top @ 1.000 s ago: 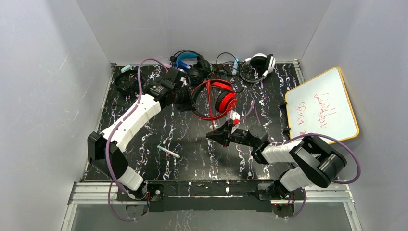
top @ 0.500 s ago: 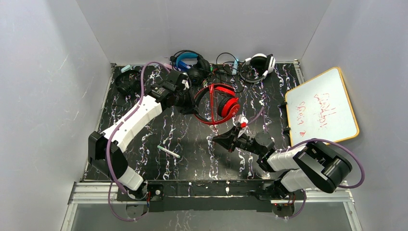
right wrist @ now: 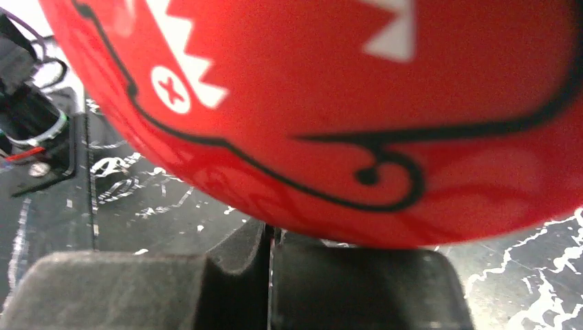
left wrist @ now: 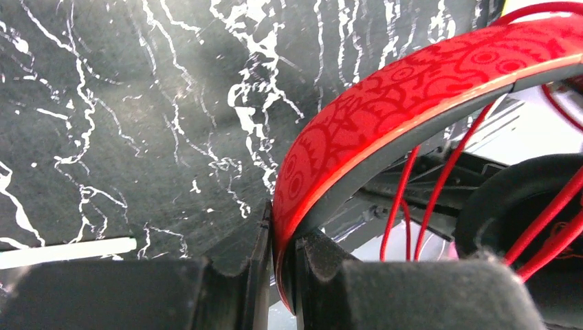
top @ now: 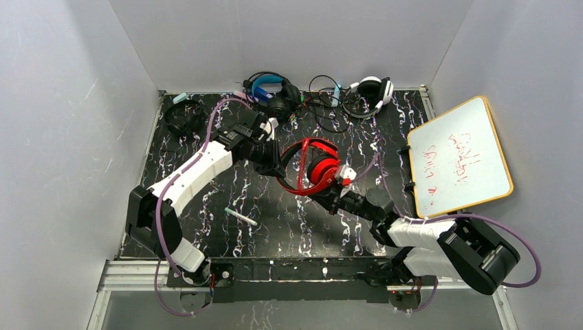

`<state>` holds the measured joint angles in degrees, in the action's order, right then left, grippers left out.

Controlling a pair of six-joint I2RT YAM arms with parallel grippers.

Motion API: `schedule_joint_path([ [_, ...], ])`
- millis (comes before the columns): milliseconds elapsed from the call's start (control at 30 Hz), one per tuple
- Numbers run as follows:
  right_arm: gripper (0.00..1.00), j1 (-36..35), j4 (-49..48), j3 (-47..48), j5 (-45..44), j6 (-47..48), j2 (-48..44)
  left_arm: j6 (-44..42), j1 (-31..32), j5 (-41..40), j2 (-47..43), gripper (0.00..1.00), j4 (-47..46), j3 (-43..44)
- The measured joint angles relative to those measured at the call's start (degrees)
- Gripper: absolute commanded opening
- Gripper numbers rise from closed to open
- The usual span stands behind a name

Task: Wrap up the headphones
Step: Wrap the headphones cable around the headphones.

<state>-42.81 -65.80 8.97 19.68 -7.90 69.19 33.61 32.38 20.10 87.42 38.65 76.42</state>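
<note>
The red headphones [top: 317,165] hang just above the middle of the black marbled table. My left gripper [top: 280,170] is shut on their patterned red headband [left wrist: 412,82], which is clamped between the fingertips of the gripper [left wrist: 282,237]. Several strands of thin red cable [left wrist: 419,185] cross the band's inside, next to a black ear pad [left wrist: 515,206]. My right gripper [top: 329,195] sits directly under the glossy red ear cup [right wrist: 344,103]. The right gripper [right wrist: 270,234] is shut, with a sliver of red cable pinched between its jaws.
A black pair with a blue headband [top: 267,85], a white pair [top: 372,89] and loose cables lie along the back edge. An all-black pair [top: 182,117] lies at the back left. A whiteboard [top: 459,155] leans at the right. A white pen [top: 240,216] lies front-left.
The left gripper has carried the red headphones nearer to me. The right gripper has moved rightward under the ear cup, its arm swinging out to the right.
</note>
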Motion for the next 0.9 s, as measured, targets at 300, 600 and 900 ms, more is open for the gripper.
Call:
schedule_joint_path([
  [300,0.01,-3.8,9.4,2.9,-4.5,12.4,4.3,-3.6,-0.9,-0.4,1.5,0.0,0.4,-4.0],
  [600,0.01,-5.3,9.3,2.1,-6.6,19.7,2.2,-5.8,-1.3,4.2,3.0,0.0,-0.8,-4.0],
  [900,0.01,-11.3,10.1,4.2,-9.5,33.8,7.7,-9.4,-1.3,3.3,3.8,0.0,1.4,-3.6],
])
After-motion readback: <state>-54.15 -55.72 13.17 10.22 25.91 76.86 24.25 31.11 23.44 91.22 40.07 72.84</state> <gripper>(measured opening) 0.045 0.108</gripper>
